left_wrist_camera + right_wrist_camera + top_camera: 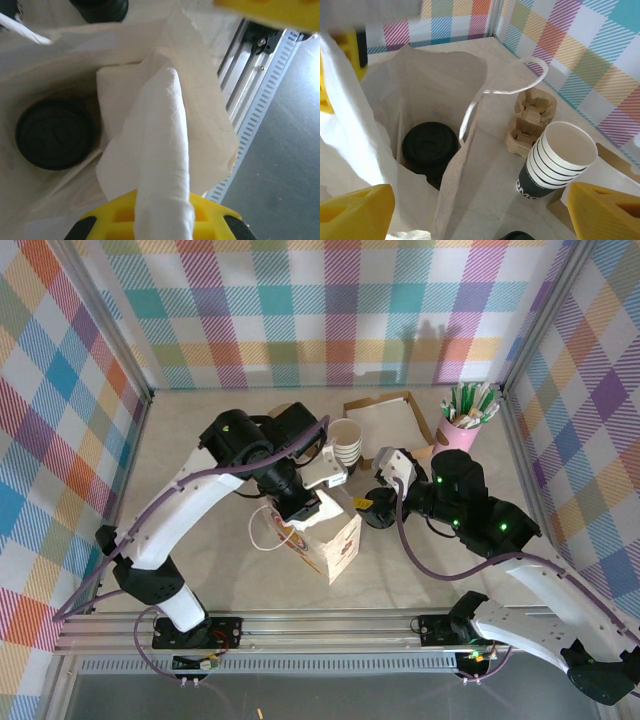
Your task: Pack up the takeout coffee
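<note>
Yellow-fingered left gripper (305, 508) clenches a white napkin over the white paper bag (380, 130), right gripper (480, 205) released above it; inside, the black-lidded cream paper cup (430, 145) seems light, crushable, best held mid-wall.

Takeout coffee (430, 147) upright inside bag (445, 75); cup stack (560, 160) beside bag, carrier (530, 120) just beside stack.
</note>
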